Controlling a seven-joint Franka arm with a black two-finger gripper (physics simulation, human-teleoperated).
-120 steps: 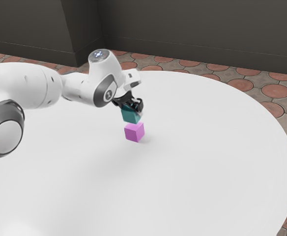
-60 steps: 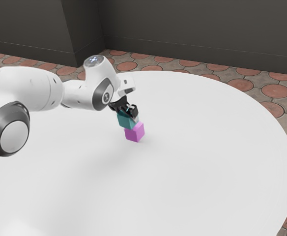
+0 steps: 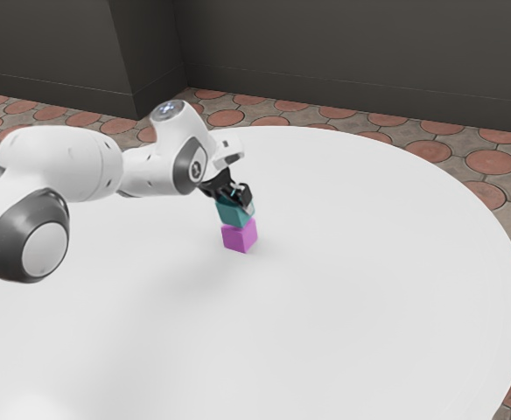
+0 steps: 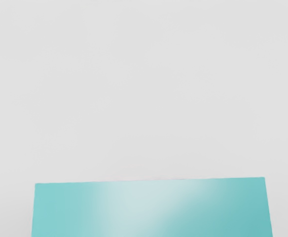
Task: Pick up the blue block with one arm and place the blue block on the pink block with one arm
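Observation:
The blue block [image 3: 231, 214], teal in colour, rests squarely on top of the pink block [image 3: 239, 237] near the middle of the white round table [image 3: 369, 289]. My gripper [image 3: 236, 201] comes down on it from the exterior view's upper left and is shut on the blue block, one black finger on each side of its upper part. The wrist view has the blue block [image 4: 151, 207] as a wide teal face just under my hand, with white tabletop [image 4: 144, 89] beyond it.
The arm's white links [image 3: 80, 175] stretch over the table's left part in the exterior view. Brown tiled floor [image 3: 492, 162] and dark walls lie behind the table. Open tabletop spreads to the right and front of the stack.
My gripper carried the blue block down from above the pink block and a little to the left, so it now sits aligned on the pink block. The arm's near links shifted slightly right.

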